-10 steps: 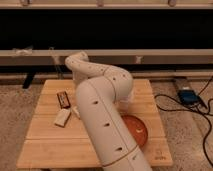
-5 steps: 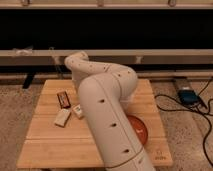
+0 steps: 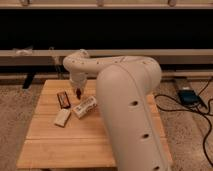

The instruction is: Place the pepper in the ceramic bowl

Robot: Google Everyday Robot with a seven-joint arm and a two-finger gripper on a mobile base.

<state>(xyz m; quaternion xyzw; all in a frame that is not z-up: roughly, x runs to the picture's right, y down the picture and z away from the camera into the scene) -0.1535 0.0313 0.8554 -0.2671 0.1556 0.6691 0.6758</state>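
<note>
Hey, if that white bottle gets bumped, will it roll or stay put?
The bottle lies on its side, so a bump across its length would probably roll it. It looks small, so it is likely light and easily shoved. The gripper, just behind it with the pepper at its tip, could brush it.

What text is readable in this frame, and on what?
No text can be read.
Bottle label: blurred, unreadable.
Dark packet: markings too small to read.
Gripper, over the far part of the table beside the packet: no marking visible.
</note>
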